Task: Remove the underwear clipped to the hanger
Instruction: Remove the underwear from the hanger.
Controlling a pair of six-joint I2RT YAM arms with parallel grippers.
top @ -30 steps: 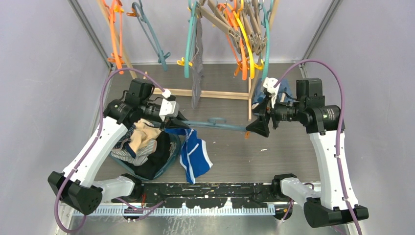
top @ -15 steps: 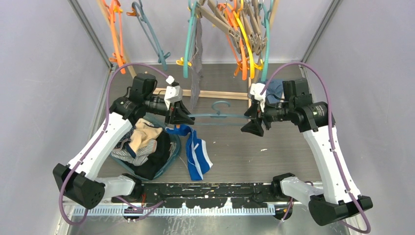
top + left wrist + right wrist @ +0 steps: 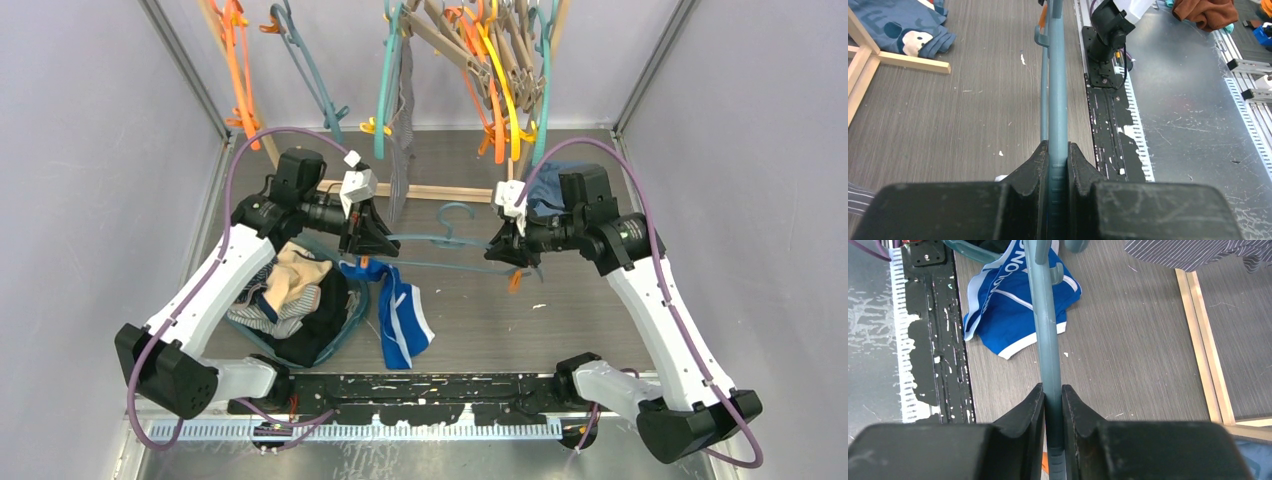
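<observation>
Bases: both arms bolted to a black strip (image 3: pixel 430 385) at the near edge of the tabletop (image 3: pixel 580 310)
Tub: teal tub (image 3: pixel 356 305) by the left arm, stuffed with underwear. There's a beige pair (image 3: pixel 293 277) on top, a pinstriped one (image 3: pixel 250 312) and something dark under it
Blue underwear: bright blue pair with white trim (image 3: pixel 405 322) (image 3: pixel 1003 315), hanging from the hanger just right of the tub. Its top corner reaches up to the hanger's left end, and I honestly can't tell if a clip has it
Hanger: teal hanger (image 3: pixel 445 241) (image 3: pixel 1058 75) (image 3: pixel 1045 330), held roughly level between the two arms, above the tabletop
Left gripper: left gripper (image 3: pixel 383 240) (image 3: pixel 1058 150) is clamped on the hanger's left end, jaws tight on the bar
Right gripper: right gripper (image 3: pixel 498 254) (image 3: pixel 1052 390) is pinched on the other end, same deal
Behind the right arm: blue cartoon-face garment (image 3: pixel 550 185) (image 3: pixel 898 30) lying by the wooden rack (image 3: pixel 440 192)
Far back: grey striped garment (image 3: pixel 403 140) and a bunch of coloured hangers (image 3: pixel 500 90) hanging on the rack
</observation>
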